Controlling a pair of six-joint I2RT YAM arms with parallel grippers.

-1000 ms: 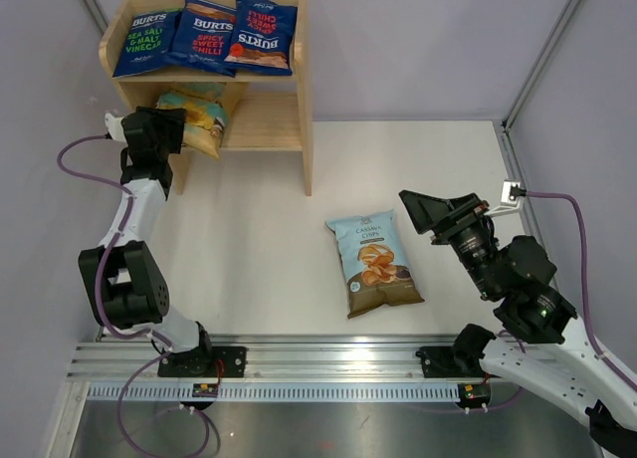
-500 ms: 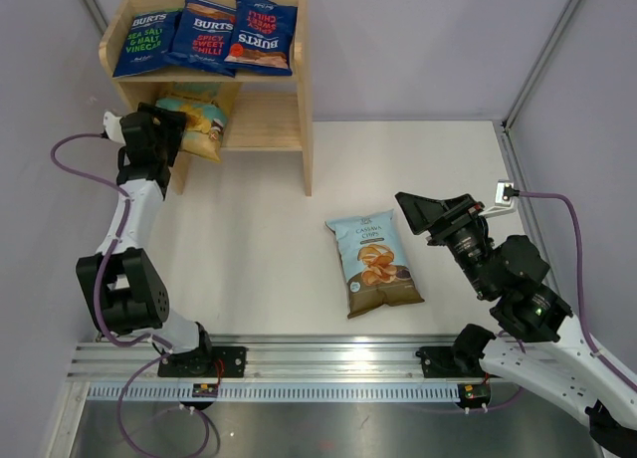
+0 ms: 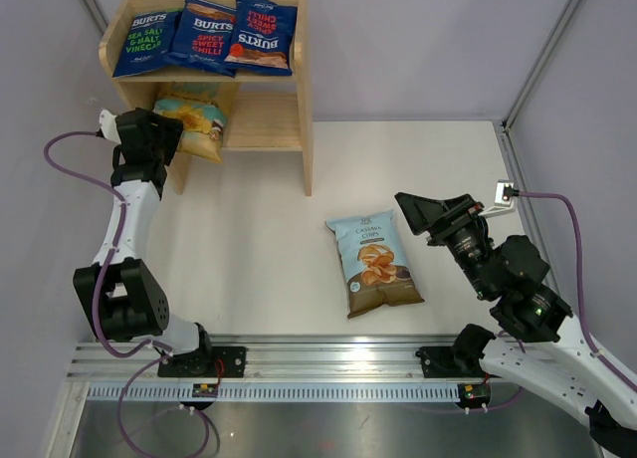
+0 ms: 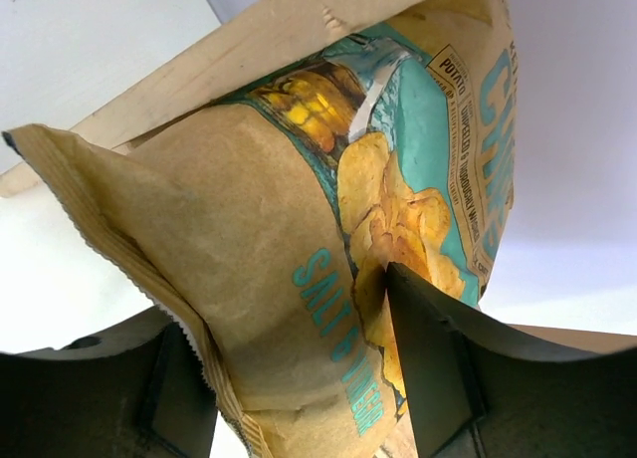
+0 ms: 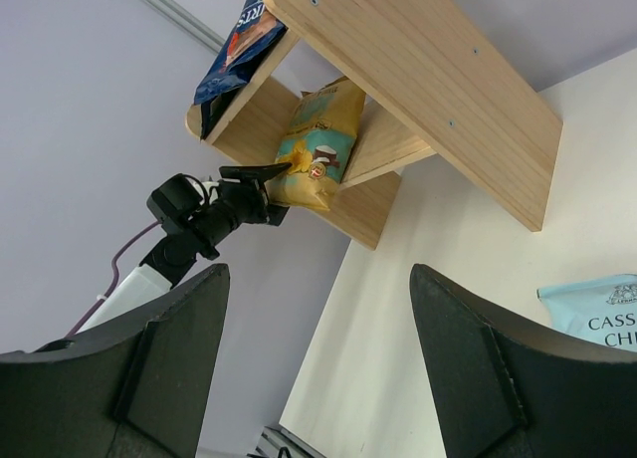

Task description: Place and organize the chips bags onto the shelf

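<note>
The wooden shelf [image 3: 275, 125] stands at the back left. Three dark-blue BURTS bags [image 3: 204, 35] lie side by side on its top tier. The yellow chips bag [image 3: 195, 122] leans at the left end of the lower tier, partly sticking out. My left gripper [image 3: 170, 138] is at that bag's left edge. In the left wrist view the yellow bag [image 4: 299, 229] fills the gap of the left gripper [image 4: 284, 309], with both fingers against it. The light-blue Cassava Chips bag [image 3: 375, 264] lies flat mid-table. My right gripper [image 3: 423, 212] hovers open just right of it, holding nothing.
The right part of the shelf's lower tier [image 3: 269, 119] is bare wood. Grey walls close in the table at the back and both sides. The rail with the arm bases [image 3: 318, 363] runs along the near edge.
The left gripper has drawn slightly left, its jaws widening and then closing in on the yellow bag again. The right arm shifted a little left, then stayed still.
</note>
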